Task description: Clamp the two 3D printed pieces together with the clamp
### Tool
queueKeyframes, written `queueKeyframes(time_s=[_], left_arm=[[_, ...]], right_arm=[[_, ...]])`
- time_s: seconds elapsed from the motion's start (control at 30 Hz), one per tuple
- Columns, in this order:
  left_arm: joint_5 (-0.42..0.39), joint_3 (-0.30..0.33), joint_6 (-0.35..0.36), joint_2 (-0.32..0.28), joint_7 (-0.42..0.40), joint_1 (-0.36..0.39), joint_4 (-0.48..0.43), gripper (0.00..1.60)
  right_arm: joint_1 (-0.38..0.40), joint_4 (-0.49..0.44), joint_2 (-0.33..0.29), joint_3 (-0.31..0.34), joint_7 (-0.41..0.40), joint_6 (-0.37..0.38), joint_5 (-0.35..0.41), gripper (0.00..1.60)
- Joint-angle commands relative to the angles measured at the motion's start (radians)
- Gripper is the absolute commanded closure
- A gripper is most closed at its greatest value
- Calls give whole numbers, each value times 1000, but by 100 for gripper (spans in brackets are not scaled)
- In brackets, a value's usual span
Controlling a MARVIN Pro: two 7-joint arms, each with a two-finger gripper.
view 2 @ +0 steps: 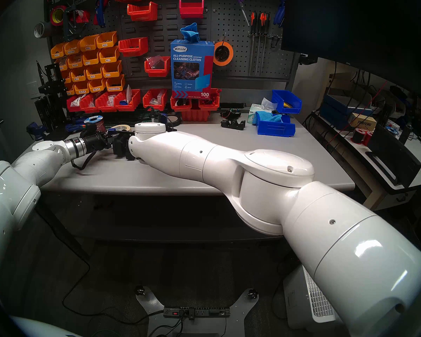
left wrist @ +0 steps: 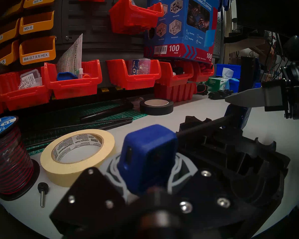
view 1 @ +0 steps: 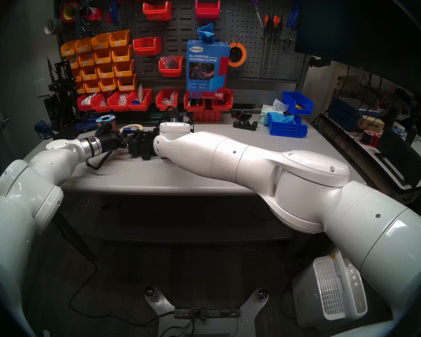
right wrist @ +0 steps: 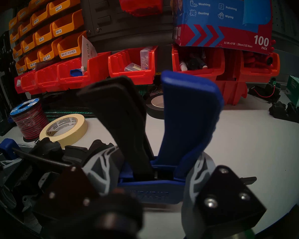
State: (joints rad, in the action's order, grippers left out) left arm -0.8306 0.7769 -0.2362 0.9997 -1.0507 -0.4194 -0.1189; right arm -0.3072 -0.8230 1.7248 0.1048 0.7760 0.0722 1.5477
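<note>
The clamp lies low over the table between my two arms. Its blue end jaw (left wrist: 148, 152) sits between the grey pads (left wrist: 183, 171) of my left gripper (left wrist: 148, 166), which is shut on it. The thin black bar (left wrist: 205, 126) runs over the two black 3D printed pieces (left wrist: 231, 155), which stand side by side on the table (view 1: 141, 148). My right gripper (right wrist: 148, 174) is shut on the clamp's blue body (right wrist: 150, 183), with the blue handle (right wrist: 188, 116) and black trigger (right wrist: 121, 119) pointing away from the wrist. In the head views the right wrist (view 1: 174, 131) hides that grip.
A masking tape roll (left wrist: 78, 154), a wire spool (left wrist: 7, 155), a small knob screw (left wrist: 42, 192) and a black tape roll (left wrist: 156, 106) lie just behind the pieces. A low black cradle part (view 1: 244, 125) and blue bins (view 1: 287, 127) sit at the back right. Red bins (view 1: 141, 100) line the back edge.
</note>
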Motion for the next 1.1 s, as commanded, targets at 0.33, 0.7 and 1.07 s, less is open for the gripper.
queueKeyframes(time_s=[0.33, 0.7, 1.07], left_arm=[[-4, 5, -12, 43, -22, 52, -51, 160], [-3, 4, -11, 27, -17, 49, -43, 160], [-3, 5, -11, 25, -16, 47, -42, 160]], right_arm=[[14, -31, 106, 5, -67, 9, 11, 160], [20, -14, 102, 7, -74, 15, 16, 160], [23, 0, 110, 9, -82, 21, 20, 160]])
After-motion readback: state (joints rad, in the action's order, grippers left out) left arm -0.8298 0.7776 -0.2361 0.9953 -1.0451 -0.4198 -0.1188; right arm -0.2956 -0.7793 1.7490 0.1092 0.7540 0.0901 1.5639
